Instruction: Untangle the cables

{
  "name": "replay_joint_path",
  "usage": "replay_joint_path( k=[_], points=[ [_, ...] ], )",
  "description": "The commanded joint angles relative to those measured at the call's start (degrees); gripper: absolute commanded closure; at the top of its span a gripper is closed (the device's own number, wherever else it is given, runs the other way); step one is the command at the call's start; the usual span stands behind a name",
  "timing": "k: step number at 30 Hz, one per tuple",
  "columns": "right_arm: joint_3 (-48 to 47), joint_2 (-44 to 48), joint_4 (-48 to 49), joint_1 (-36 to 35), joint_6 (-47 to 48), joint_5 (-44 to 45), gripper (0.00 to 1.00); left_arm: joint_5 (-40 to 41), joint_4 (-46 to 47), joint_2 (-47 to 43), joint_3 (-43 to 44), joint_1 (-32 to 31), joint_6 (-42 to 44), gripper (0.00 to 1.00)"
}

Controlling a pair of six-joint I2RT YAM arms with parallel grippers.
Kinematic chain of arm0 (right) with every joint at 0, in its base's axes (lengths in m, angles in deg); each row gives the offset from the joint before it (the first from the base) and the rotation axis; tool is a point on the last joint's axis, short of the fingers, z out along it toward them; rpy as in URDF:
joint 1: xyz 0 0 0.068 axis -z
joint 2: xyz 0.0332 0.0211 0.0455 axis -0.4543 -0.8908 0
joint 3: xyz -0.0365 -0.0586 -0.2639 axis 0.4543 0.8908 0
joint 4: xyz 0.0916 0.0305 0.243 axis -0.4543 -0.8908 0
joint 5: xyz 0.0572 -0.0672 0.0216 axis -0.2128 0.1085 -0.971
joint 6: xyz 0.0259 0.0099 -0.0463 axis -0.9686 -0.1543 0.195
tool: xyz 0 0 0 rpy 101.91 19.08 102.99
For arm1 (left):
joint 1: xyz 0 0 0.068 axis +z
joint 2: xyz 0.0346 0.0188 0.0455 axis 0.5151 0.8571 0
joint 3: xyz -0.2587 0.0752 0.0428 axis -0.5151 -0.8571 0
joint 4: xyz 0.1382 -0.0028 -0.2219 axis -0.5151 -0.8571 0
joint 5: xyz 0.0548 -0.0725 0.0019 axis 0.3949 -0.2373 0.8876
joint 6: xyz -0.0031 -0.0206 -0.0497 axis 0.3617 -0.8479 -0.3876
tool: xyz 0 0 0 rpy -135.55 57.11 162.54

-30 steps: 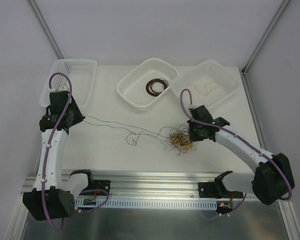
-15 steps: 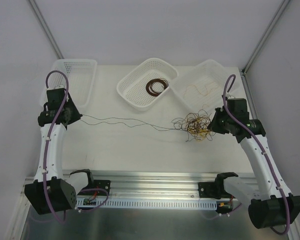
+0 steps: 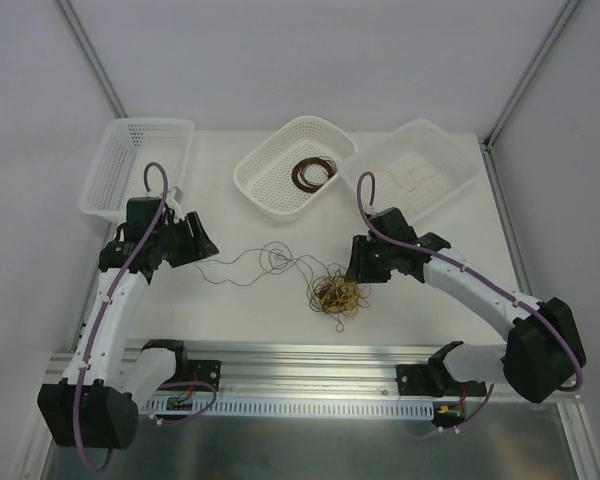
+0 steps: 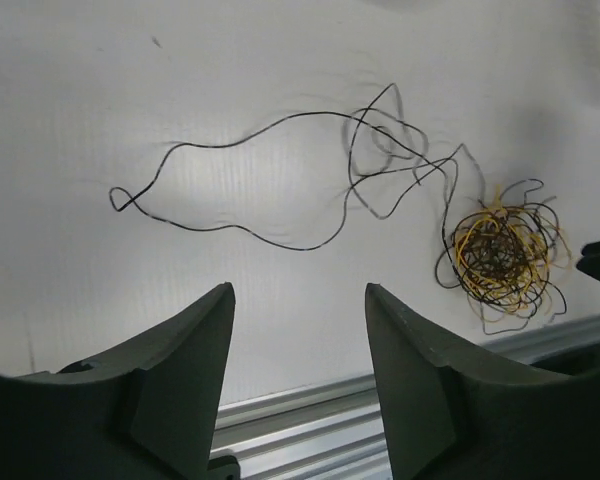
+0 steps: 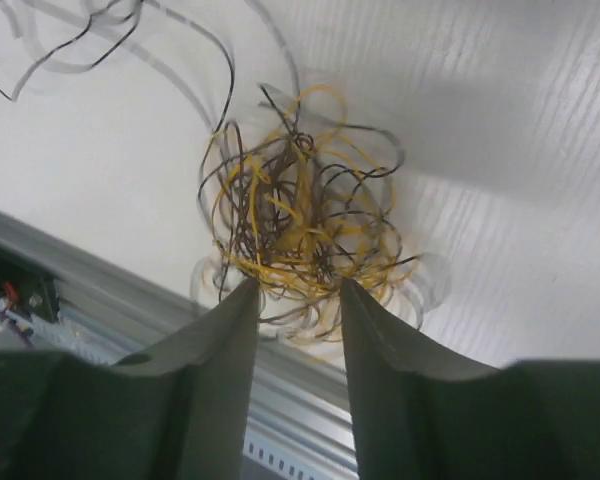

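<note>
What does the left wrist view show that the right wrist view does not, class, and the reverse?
Left wrist only: the black strand out to its far end, and the left gripper, open and empty. Right wrist only: both fingers of the right gripper, their tips at the edge of the tangle. Both: the tangle on the white table, and the metal rail.

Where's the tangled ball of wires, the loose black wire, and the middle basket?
tangled ball (image 5: 300, 225), right wrist view, its centre
loose black wire (image 4: 310, 113), left wrist view, upper bend
middle basket (image 3: 265, 178), top external view, bare mesh
</note>
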Motion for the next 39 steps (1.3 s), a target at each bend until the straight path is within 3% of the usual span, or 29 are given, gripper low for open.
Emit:
replay_joint_path(
  k=[1,5,8,13,22,30,39],
  points=[
    [-3.45,-1.6,1.52,-1.29,1.45,3.07,0.5,-3.48,2.69,-1.96,-0.95,-4.24,-3.57,0.44],
    [-8.46,0.15,-5.44,-1.64,11.64,5.53,0.4,-4.36,4.53,-1.87,-1.13,-10.91,-7.17,0.22],
    [-9.87,1.39,-8.35,-1.56,18.67,5.36,0.4,-4.71,6.2,-0.91,-0.95,-16.09,-9.11,0.17],
    [-9.87,0.69,-10.54,-1.56,24.77,4.04,0.44,-3.14,10.86,3.22,0.63,-25.33,-11.92,0.15],
    [-4.43,-2.48,-7.57,0.73,21.26,5.45,0.58,2.84,18.42,16.29,5.28,-40.96,-15.0,0.15],
    [2.68,-1.69,-4.76,1.96,19.68,2.2,0.64,2.67,22.55,28.7,11.08,-48.37,-14.39,0.16],
    [6.65,-0.02,0.25,2.57,18.54,0.53,0.67,1.35,25.28,35.21,13.99,-52.15,-12.54,0.17]
  ],
)
